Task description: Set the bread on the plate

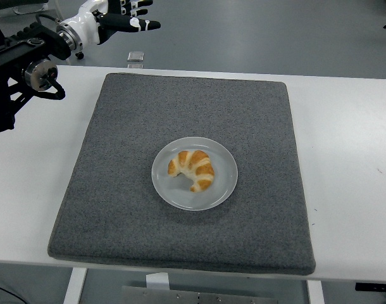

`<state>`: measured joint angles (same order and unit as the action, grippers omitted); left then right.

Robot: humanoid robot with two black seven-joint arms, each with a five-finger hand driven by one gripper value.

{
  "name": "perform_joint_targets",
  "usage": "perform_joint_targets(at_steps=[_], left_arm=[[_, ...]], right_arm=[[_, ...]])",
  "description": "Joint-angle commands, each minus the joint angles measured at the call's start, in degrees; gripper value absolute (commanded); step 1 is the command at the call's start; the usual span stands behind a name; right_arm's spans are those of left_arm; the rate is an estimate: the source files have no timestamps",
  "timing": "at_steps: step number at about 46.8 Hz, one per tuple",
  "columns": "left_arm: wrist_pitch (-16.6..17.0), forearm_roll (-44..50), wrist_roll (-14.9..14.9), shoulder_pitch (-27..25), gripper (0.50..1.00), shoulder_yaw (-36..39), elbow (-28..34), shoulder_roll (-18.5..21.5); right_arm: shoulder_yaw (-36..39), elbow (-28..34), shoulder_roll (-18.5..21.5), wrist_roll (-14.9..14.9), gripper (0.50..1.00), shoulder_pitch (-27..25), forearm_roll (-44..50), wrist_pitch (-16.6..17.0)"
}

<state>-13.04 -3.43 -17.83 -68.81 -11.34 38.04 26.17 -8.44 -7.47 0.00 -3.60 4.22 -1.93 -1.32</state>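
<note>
Golden bread lies on the plate, in the middle of the grey mat on the desk. The left hand is far off at the top left (fingers spread, holding nothing). The job looks done.

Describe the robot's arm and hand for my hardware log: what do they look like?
The left arm is black, with round joint housings and a thin black cable. A silver wrist ring joins it to the left hand, white-shelled with black fingers bearing small white marks.
</note>
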Motion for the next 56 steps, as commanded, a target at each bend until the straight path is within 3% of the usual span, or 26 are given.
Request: perform_joint_targets(at_steps=[1,10,17,23,42,56], left_arm=[[0.03,5.87,0.07,1.22,0.996,-0.43,-0.78,-0.85],[0.38,15.72,0.60,3.16,1.000,-2.01,-2.88,-1.55],[6.35,22.67,5.34,4.30,1.000,-5.88,-4.73,-4.45],[7.85,22.94,6.66,5.88,1.000,-10.00,-4.82,-5.95],[7.06,22.59,6.67,12.21,1.000,-18.62,-4.03,-7.97],[4.60,21.97,6.58,13.18,1.000,-19.07,-3.94,-7.97]], right_arm=[[0.00,0.00,0.00,0.00,0.930,0.00,0.00,0.00],[0.00,0.00,0.00,0.00,0.930,0.00,0.00,0.00],[0.00,0.00,0.00,0.00,0.930,0.00,0.00,0.00],[-0.09,0.00,0.00,0.00,0.930,0.00,0.08,0.09],[-0.18,-0.09,0.00,0.00,0.930,0.00,0.35,0.35],[0.00,0.00,0.00,0.00,0.930,0.09,0.35,0.00]])
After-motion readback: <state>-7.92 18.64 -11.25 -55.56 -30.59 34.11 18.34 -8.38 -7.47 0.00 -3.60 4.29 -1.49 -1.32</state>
